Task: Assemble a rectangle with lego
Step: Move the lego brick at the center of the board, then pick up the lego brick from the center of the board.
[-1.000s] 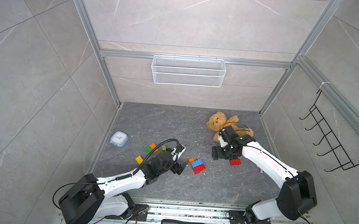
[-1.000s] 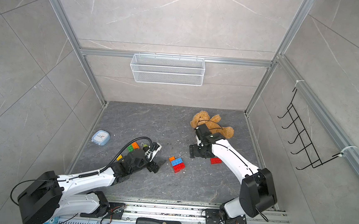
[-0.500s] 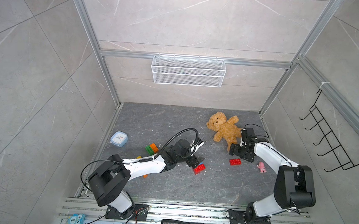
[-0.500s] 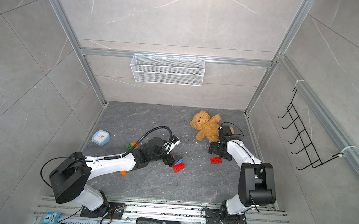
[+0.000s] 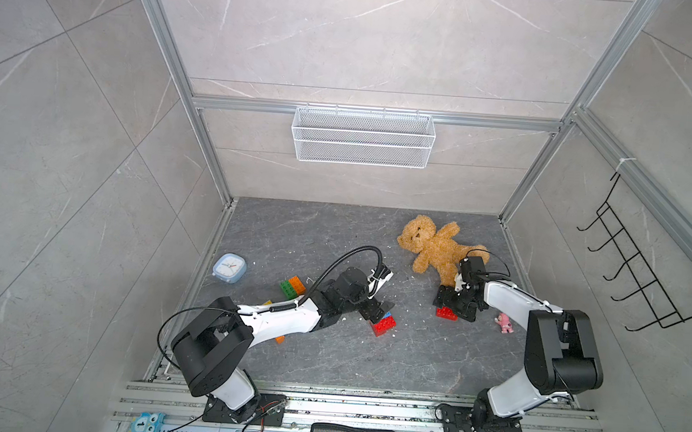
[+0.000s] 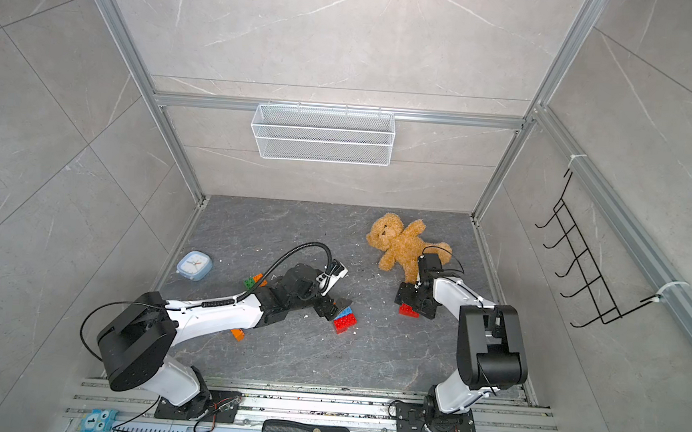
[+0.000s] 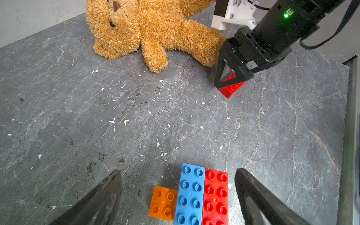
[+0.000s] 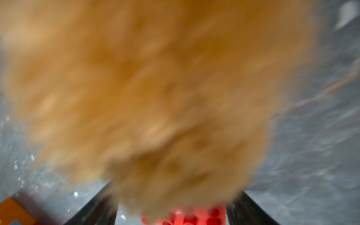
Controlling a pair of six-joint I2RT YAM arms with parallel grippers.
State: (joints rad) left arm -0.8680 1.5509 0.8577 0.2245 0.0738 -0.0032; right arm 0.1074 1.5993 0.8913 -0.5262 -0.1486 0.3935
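Note:
Three lego bricks lie side by side on the dark floor: an orange one (image 7: 163,203), a blue one (image 7: 190,194) and a red one (image 7: 215,196), the red showing in both top views (image 5: 384,325) (image 6: 344,322). My left gripper (image 7: 177,171) (image 5: 374,310) hovers open over them, one finger on each side. A single red brick (image 5: 446,313) (image 7: 230,87) (image 8: 194,216) sits between the fingers of my right gripper (image 5: 455,306) (image 8: 176,190), which is open around it with a gap on one side. Green (image 5: 288,289) and orange (image 5: 298,283) bricks lie further left.
A brown teddy bear (image 5: 433,248) lies just behind my right gripper and fills the blurred right wrist view. A pink figurine (image 5: 505,323) stands by the right arm. A blue clock (image 5: 229,267) is at the left wall. Another orange brick (image 5: 280,339) peeks from under the left arm.
My left arm has reached to the right until its gripper is over the three-brick cluster. My right gripper has come down around the single red brick and its jaws have narrowed.

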